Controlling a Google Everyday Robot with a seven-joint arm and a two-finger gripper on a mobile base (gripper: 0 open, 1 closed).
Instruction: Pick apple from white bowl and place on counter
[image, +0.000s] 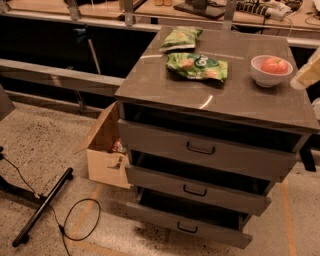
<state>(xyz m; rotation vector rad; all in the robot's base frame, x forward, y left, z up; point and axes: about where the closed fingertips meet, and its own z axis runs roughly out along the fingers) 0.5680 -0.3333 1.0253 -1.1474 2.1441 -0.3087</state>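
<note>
On the speckled floor (45, 150) a cable (80, 220) and a box (105, 160) lie left of the table (165, 82), which bears green bags (197, 66), then the apple (274, 65) in the bowl (265, 78), with the claw (307, 74) at the right edge, its grip impossible to tell.

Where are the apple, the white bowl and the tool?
apple (274, 65), camera view, its red top.
white bowl (266, 79), camera view, front wall.
tool (307, 74), camera view, pale part at the right frame edge.
</note>
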